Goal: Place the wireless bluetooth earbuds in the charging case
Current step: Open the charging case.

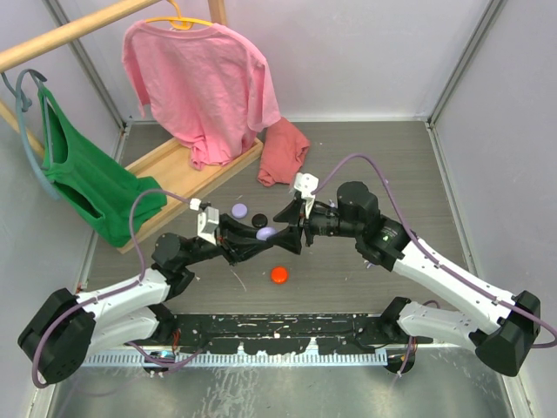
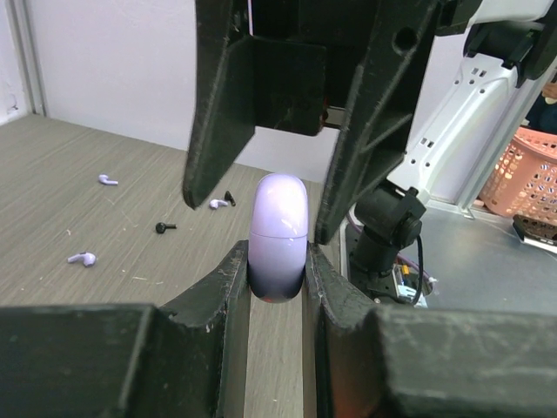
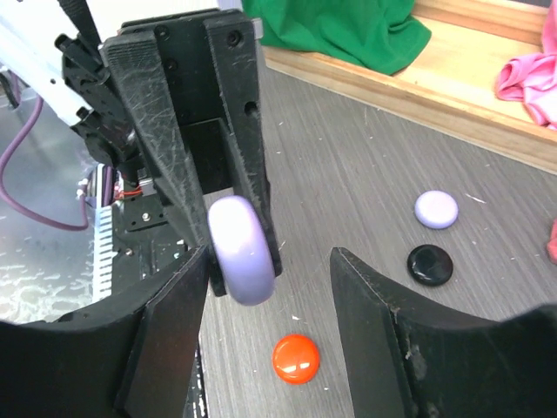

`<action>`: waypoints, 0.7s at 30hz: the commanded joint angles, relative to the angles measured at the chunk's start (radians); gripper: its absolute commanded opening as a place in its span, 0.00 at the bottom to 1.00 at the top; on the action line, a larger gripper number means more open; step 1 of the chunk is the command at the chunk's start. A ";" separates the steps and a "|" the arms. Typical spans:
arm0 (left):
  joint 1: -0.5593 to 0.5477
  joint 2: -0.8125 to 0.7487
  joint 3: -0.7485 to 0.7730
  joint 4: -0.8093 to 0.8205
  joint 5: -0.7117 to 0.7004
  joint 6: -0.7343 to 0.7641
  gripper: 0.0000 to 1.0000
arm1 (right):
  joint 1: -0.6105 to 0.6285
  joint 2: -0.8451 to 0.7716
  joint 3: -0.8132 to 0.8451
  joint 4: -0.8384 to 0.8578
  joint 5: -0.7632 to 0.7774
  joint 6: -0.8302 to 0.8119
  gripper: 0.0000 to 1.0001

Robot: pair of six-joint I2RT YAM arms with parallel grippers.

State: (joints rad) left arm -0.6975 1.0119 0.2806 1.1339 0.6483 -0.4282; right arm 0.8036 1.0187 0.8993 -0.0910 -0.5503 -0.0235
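My left gripper [image 1: 259, 237] is shut on a lavender charging case [image 2: 278, 233], held on edge above the table. The case also shows in the right wrist view [image 3: 242, 250]. My right gripper [image 3: 270, 261] is open, its jaws on either side of the case without closing on it; it faces the left one in the top view [image 1: 294, 228]. Tiny earbuds lie loose on the table in the left wrist view: lavender ones [image 2: 81, 258] [image 2: 107, 180] [image 2: 219, 203] and a black one [image 2: 164, 227]. No orange-red earbud shows.
An orange puck [image 3: 296, 358] lies below the grippers, and a black puck [image 3: 430, 264] and a lavender puck [image 3: 436, 209] lie beyond. A wooden rack base [image 1: 187, 170] with pink [image 1: 200, 78] and green [image 1: 87, 178] shirts stands at the back left, beside a red cloth [image 1: 283, 152].
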 commanded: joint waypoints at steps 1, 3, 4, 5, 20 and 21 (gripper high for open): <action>-0.012 -0.029 -0.006 0.084 0.017 0.031 0.01 | 0.003 -0.024 0.009 0.082 0.052 0.010 0.63; -0.013 -0.034 -0.008 0.084 0.023 0.042 0.01 | 0.004 -0.031 0.012 0.073 0.067 0.005 0.63; -0.015 -0.037 -0.010 0.084 0.023 0.047 0.01 | 0.004 -0.036 0.015 0.067 0.073 0.002 0.63; -0.016 -0.039 -0.010 0.084 0.025 0.051 0.01 | 0.004 -0.040 0.017 0.063 0.077 -0.002 0.63; -0.026 -0.057 -0.021 0.081 0.046 0.073 0.03 | 0.004 -0.059 0.057 0.009 0.148 -0.009 0.64; -0.026 -0.058 -0.021 0.082 0.048 0.071 0.04 | 0.004 -0.058 0.060 0.005 0.153 -0.009 0.63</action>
State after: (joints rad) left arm -0.7124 0.9794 0.2546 1.1332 0.6601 -0.3748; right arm 0.8104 0.9730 0.9054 -0.1036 -0.4606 -0.0235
